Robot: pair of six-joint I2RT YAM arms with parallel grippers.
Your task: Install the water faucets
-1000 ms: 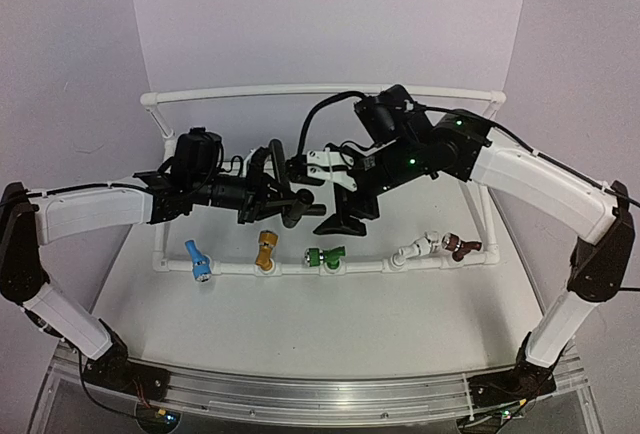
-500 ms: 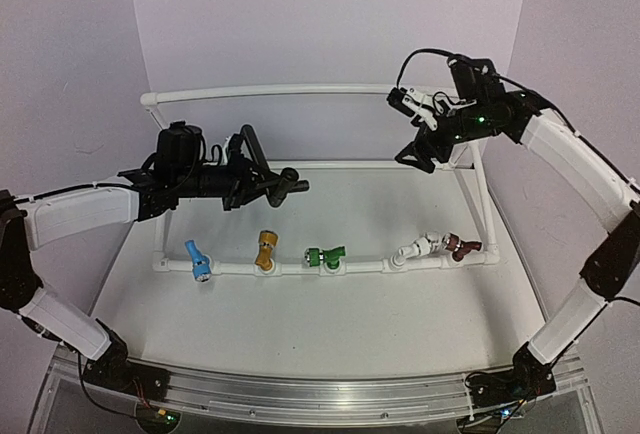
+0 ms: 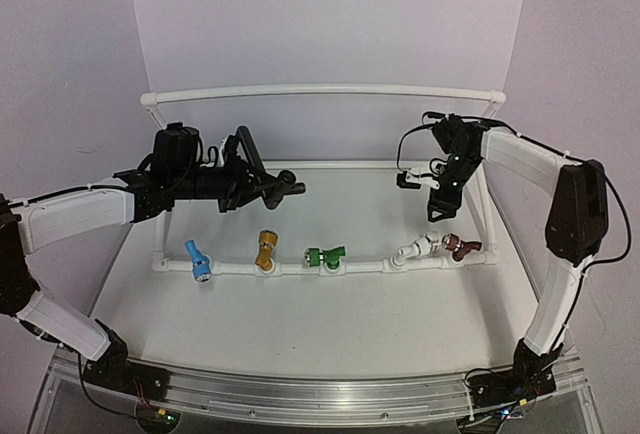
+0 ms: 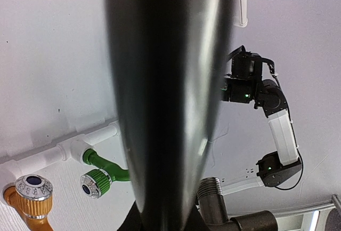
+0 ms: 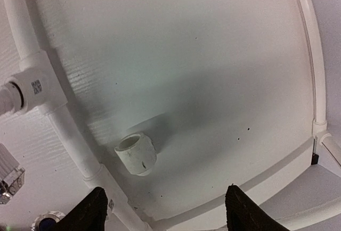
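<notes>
My left gripper (image 3: 250,186) is shut on the dark grey-black faucet (image 3: 272,182) and holds it in the air above the left half of the pipe frame. Its long lever handle (image 4: 170,82) fills the middle of the left wrist view, with its threaded end (image 4: 213,199) below. My right gripper (image 3: 436,212) is open and empty, pointing down near the frame's right side. In the right wrist view its fingers (image 5: 90,212) stand wide apart above the small white pipe fitting (image 5: 137,153), which lies on the table beside a pipe. The gripper does not touch the fitting.
The front rail of the white pipe frame (image 3: 360,266) carries a blue faucet (image 3: 196,259), a gold one (image 3: 265,249), a green one (image 3: 325,256), a clear-white one (image 3: 415,248) and a brown one (image 3: 460,245). A raised back rail (image 3: 320,91) spans the rear.
My right arm has swung from the middle, close to the left gripper, out to the right and down over the frame's right side. My left arm has drawn slightly left, still holding the faucet.
</notes>
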